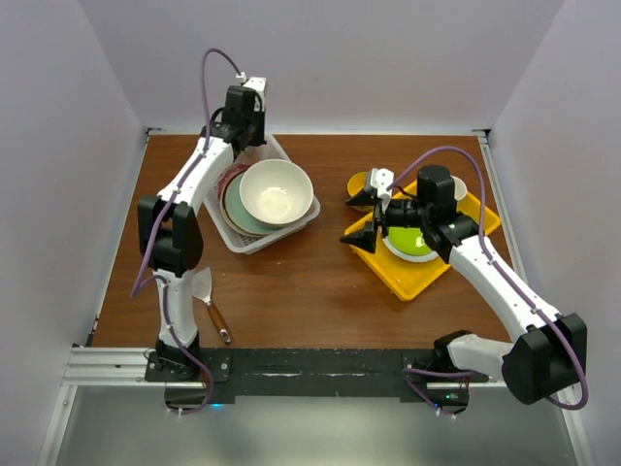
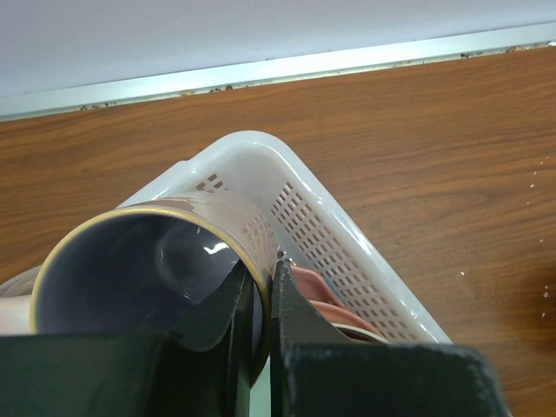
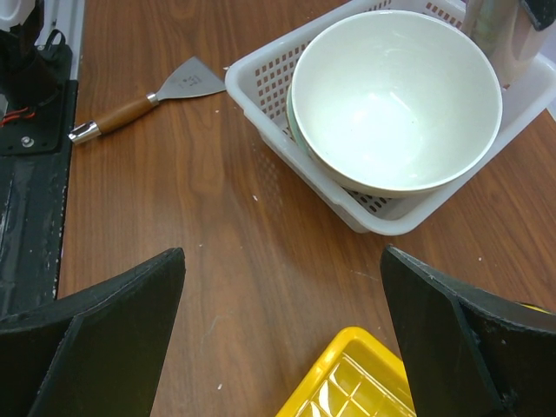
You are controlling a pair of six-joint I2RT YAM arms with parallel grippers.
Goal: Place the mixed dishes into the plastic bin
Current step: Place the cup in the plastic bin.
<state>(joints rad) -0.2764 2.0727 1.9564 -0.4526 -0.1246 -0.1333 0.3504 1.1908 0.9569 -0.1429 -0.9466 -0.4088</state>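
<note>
Plastic bin (image 1: 254,245): 1, far-left part of table (image 1: 320,291), far corner hidden by left arm (image 1: 194,175).
Large cream bowl (image 1: 277,191): 1, inside bin, covering plates (image 1: 231,199); their number unclear.
Pinkish mug (image 2: 130,269): 1, over bin corner, left gripper (image 2: 261,269) jaws clamped on its wall.
Right gripper (image 3: 282,252): jaws wide apart, empty.

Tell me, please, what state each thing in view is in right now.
left gripper: shut on the pinkish mug's rim.
pinkish mug: gripped, tipped sideways at the plastic bin's corner.
right gripper: open, empty.
large cream bowl: upright in the bin, on plates.
yellow mug: outside the bin, beside the yellow tray.
lime-green plate: lying on the yellow tray.
scraper: flat on the table.
</note>
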